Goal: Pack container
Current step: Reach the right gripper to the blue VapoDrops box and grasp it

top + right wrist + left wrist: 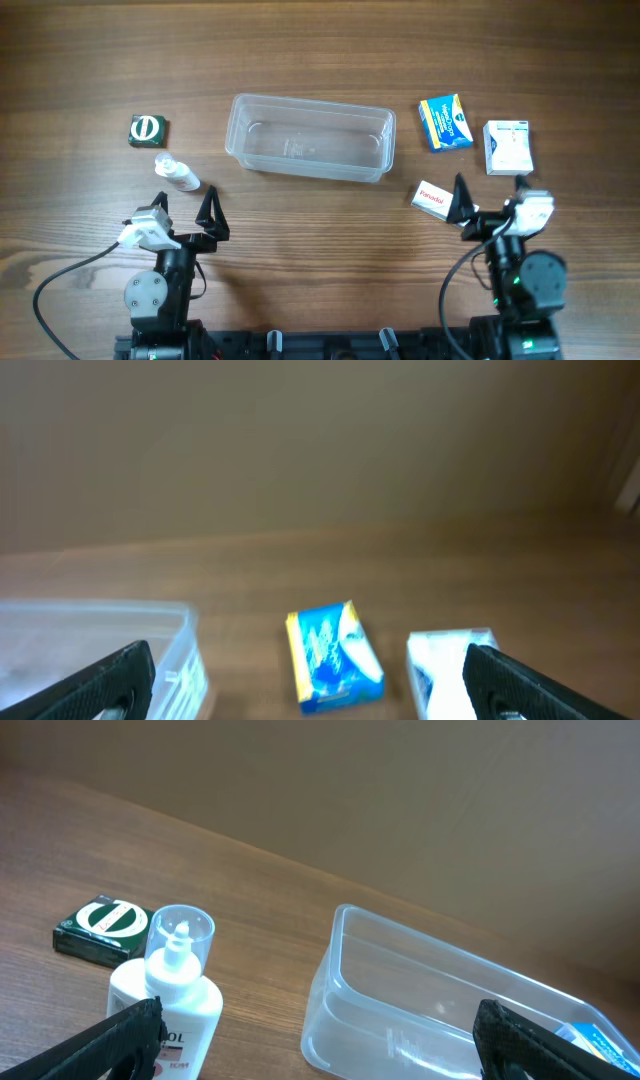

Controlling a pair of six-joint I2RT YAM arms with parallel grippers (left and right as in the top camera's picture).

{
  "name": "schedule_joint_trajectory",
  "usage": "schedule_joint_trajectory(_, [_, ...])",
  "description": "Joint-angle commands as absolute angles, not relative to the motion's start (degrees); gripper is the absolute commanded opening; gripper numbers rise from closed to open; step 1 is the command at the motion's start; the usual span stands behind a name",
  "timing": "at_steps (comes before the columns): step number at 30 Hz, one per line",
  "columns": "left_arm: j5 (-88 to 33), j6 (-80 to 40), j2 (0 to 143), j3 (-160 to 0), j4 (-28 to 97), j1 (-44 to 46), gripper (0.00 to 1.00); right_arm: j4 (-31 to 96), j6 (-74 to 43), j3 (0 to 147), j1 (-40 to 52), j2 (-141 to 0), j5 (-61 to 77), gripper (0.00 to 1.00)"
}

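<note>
Container (308, 137) empty; left gripper (185, 201), right gripper (489, 184) spread, unladen; best to pinch bottle (177, 175) squarely across body

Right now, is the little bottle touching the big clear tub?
Apart. The overhead view shows a strip of bare table between the small bottle and the container; the left wrist view shows that gap too.
</note>
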State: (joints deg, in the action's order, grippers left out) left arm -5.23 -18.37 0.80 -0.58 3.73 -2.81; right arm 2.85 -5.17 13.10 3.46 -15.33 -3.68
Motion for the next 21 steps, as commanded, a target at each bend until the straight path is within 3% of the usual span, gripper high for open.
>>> schedule_joint_trajectory(1, [-4.69, -18.48, 0.38, -0.32, 4.10, -3.29, 1.00, 4.10, -2.92, 25.96, 1.39, -29.30, -5.21, 1.00])
schedule_joint_trajectory(9, [-4.67, -18.48, 0.38, -0.32, 4.10, -3.29, 1.00, 16.95, -2.28, 52.60, -3.25, -59.46, 5.89, 1.00])
schedule_joint_trajectory(12, [-4.69, -18.48, 0.38, -0.32, 4.10, -3.29, 1.00, 23.18, 4.05, 61.34, -3.68, -69.47, 10.04, 1.00])
schedule_joint_trajectory(21, [-4.67, -18.48, 0.38, -0.32, 4.10, -3.29, 1.00, 23.18, 7.79, 65.06, -3.73, -83.26, 13.26, 1.00])
